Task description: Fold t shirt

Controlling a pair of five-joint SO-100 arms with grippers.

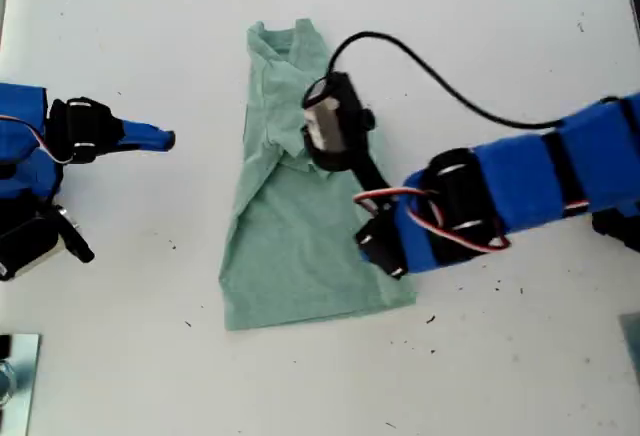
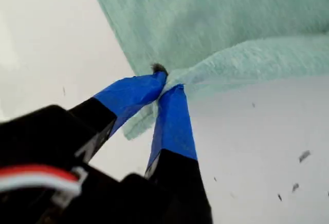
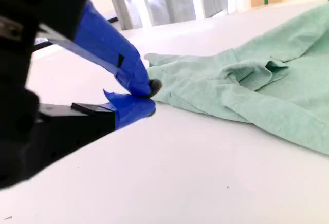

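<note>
The pale green t shirt (image 1: 300,256) lies on the white table (image 1: 500,16) as a narrow, partly folded strip, with its neck toward the far edge in the exterior view. My first gripper (image 2: 165,82) is shut on a bunched fold at the cloth's edge. In the exterior view its fingertips are hidden under the gripper's own body at the shirt's right edge. My second gripper (image 1: 165,139) rests at the exterior view's left, apart from the shirt (image 3: 257,95). It (image 3: 148,94) is shut with nothing in it.
A black cable (image 1: 450,86) arcs over the table from the first arm toward the exterior view's right. A metal plate (image 1: 15,376) sits at the exterior view's lower left corner. Small dark specks dot the table.
</note>
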